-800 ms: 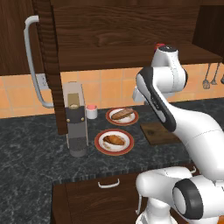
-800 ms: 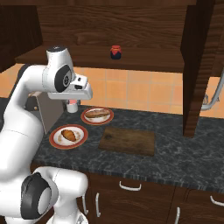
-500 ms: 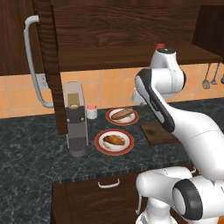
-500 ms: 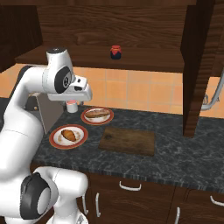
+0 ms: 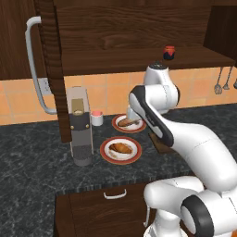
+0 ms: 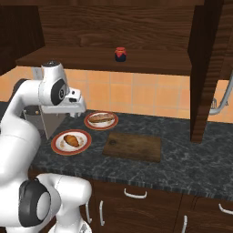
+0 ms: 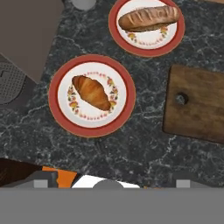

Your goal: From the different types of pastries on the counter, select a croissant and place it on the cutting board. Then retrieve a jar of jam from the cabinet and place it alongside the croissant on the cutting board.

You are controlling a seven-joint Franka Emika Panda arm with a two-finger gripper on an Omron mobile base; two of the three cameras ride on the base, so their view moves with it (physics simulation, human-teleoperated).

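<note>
The croissant (image 7: 92,92) lies on a red-rimmed plate (image 7: 63,114), also seen as croissant (image 6: 71,139) and croissant (image 5: 121,148). A long brown pastry (image 7: 148,18) rests on a second plate behind it. The dark wooden cutting board (image 7: 201,109), cutting board (image 6: 133,146), lies bare to the right of the plates. The jar of jam (image 6: 120,54), jar (image 5: 169,52), stands on the open cabinet's shelf (image 6: 95,63). My gripper (image 6: 75,110) hovers above the counter (image 7: 131,148) near the croissant plate. It is open, its fingertips (image 7: 41,183) wide apart with nothing between them.
A grey coffee machine (image 5: 79,125) stands left of the plates, with a white cup (image 5: 96,118) beside it. The open cabinet door (image 6: 207,68) with its curved grey handle (image 6: 221,101) hangs over the counter's right part. Utensils (image 5: 221,83) hang on the tiled wall.
The hand has dropped slightly and moved a little toward the croissant plate. The pastries, board and jar have not moved.
</note>
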